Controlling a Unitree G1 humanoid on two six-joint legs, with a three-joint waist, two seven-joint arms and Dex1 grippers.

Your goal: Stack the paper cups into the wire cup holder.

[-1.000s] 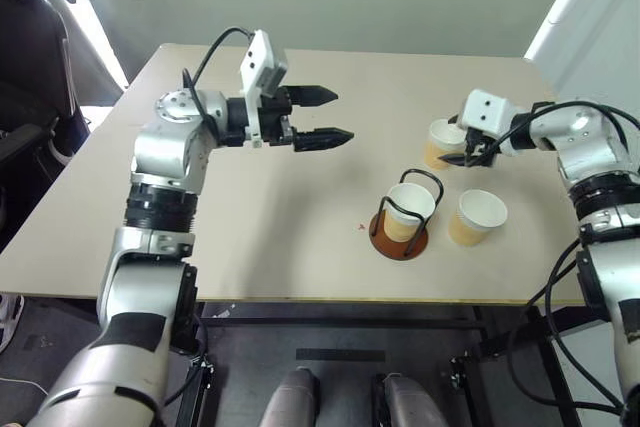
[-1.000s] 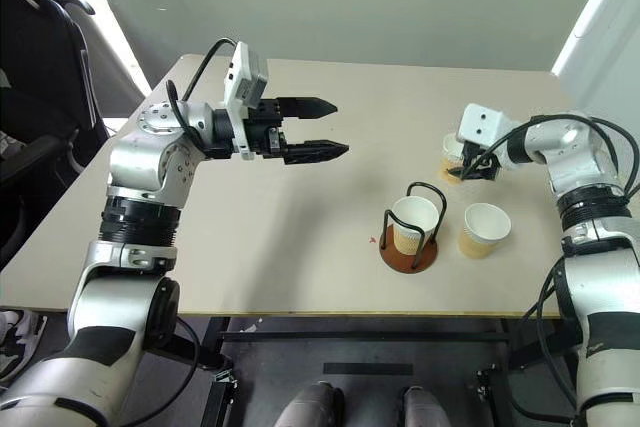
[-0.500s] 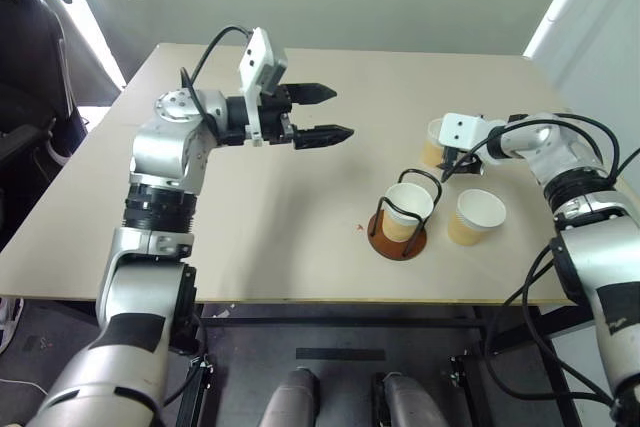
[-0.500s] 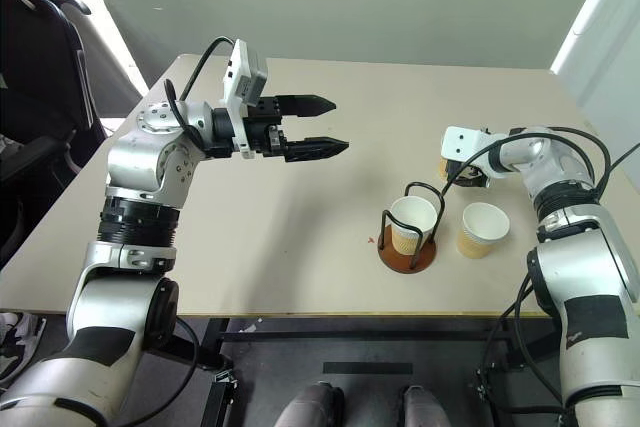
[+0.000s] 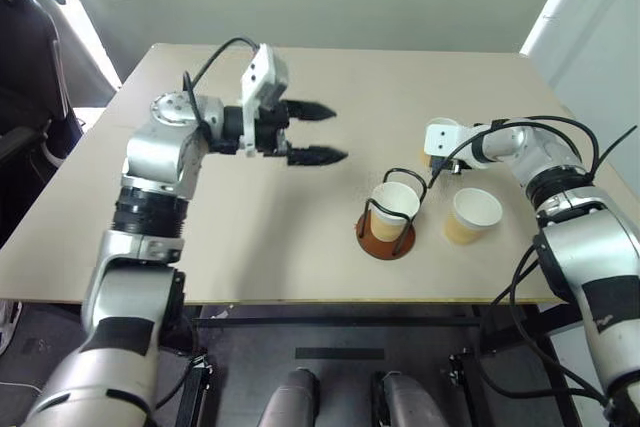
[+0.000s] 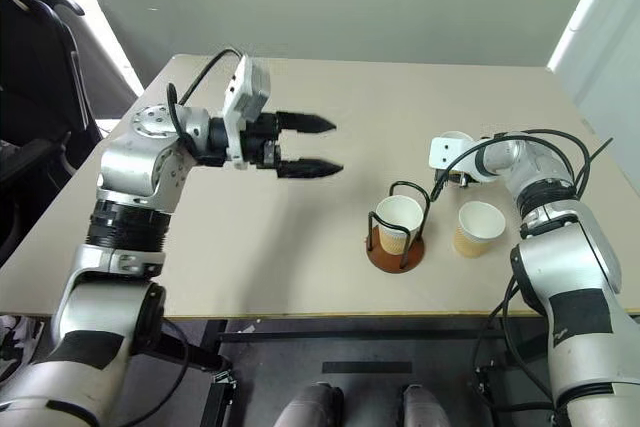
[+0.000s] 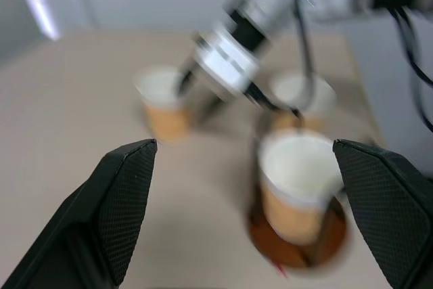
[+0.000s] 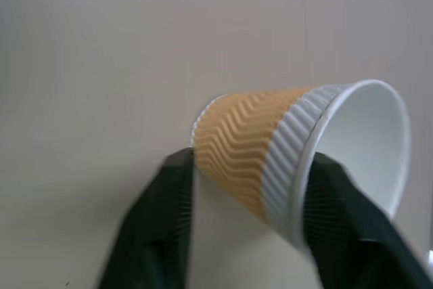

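The right gripper [image 8: 247,225] has just narrowed onto the far paper cup [image 8: 298,157], so lifting toward the wire cup holder [image 5: 388,215] seems next, while the left gripper [image 5: 318,132] stays wide.

No readable text, labels, brands or numbers anywhere: nothing legible on the ribbed tan-yellow paper cups [image 5: 475,215], the beige desk [image 5: 250,207] or robot arms.
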